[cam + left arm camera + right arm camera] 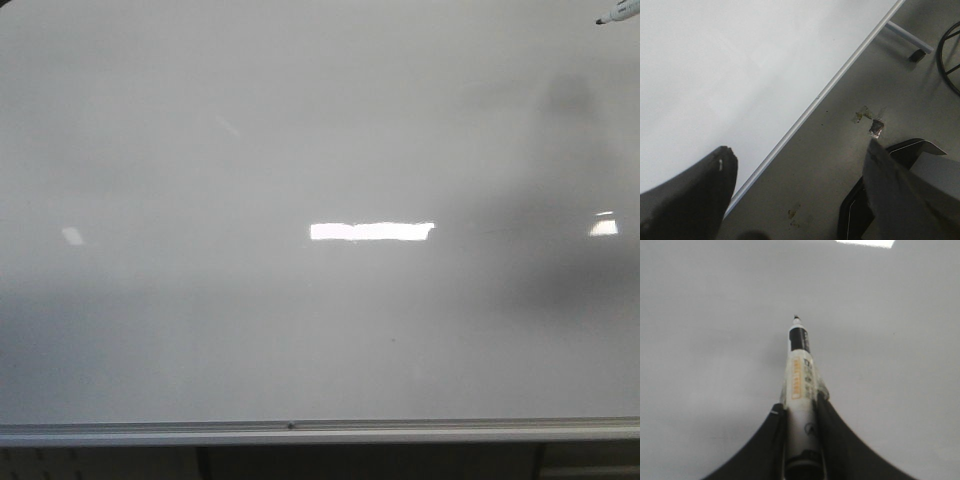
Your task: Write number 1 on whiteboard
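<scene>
The whiteboard (250,330) fills the front view, glossy white-grey, with its silver lower rail (300,431) along the bottom. No black stroke shows on it. The tip of a white marker pen with a black tip (617,13) enters at the top right corner of the front view. In the right wrist view my right gripper (801,407) is shut on the marker pen (800,385), whose tip points at the board (715,315) and is close to it. My left gripper (800,165) is open and empty, over the board's lower rail (805,112) and the floor.
A bright rectangular light reflection (372,231) lies mid-board, a smaller one (603,227) at the right. A soft arm shadow (570,200) falls on the board's right side. In the left wrist view, grey floor (840,165), a stand foot with caster (912,50) and a dark base (910,150).
</scene>
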Available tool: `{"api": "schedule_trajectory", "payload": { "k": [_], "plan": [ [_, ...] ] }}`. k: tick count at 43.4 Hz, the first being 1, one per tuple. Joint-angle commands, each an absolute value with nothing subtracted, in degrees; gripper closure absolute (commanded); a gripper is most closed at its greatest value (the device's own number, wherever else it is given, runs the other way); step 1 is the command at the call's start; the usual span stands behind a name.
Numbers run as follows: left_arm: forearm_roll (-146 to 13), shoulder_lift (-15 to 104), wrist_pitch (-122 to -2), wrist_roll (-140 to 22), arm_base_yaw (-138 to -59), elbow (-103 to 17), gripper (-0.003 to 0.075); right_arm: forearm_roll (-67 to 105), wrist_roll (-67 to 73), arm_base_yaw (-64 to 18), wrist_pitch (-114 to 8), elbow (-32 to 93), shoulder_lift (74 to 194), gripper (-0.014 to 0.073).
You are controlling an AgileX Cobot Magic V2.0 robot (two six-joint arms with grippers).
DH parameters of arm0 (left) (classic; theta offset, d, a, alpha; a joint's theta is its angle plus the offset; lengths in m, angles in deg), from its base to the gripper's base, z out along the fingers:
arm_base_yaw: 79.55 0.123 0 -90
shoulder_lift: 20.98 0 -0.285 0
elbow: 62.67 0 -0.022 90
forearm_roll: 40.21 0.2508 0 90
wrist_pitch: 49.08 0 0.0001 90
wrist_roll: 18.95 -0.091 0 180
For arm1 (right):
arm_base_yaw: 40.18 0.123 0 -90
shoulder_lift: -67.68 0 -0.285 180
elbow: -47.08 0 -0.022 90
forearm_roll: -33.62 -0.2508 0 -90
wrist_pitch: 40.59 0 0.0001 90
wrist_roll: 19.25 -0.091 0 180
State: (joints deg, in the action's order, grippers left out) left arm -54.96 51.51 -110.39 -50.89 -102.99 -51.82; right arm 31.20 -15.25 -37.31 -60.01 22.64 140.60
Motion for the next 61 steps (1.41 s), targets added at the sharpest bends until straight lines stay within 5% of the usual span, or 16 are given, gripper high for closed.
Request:
{"api": "schedule_trajectory", "payload": {
  "k": [1,42,61],
  "plan": [
    [-56.76,50.27,-107.31,-50.26,-102.76,-53.26,0.0206,31.25,-14.67,-37.22,-53.85,24.84,140.49,0.0624],
    [-56.76,50.27,-106.42,-50.26,-102.76,-53.26,0.0206,31.25,-14.67,-37.22,-50.04,24.84,146.15,0.0624],
    [-56.76,50.27,-106.42,-50.26,-102.76,-53.26,0.0206,31.25,-14.67,-37.22,-66.06,24.84,147.29,0.0624]
  ]
}}
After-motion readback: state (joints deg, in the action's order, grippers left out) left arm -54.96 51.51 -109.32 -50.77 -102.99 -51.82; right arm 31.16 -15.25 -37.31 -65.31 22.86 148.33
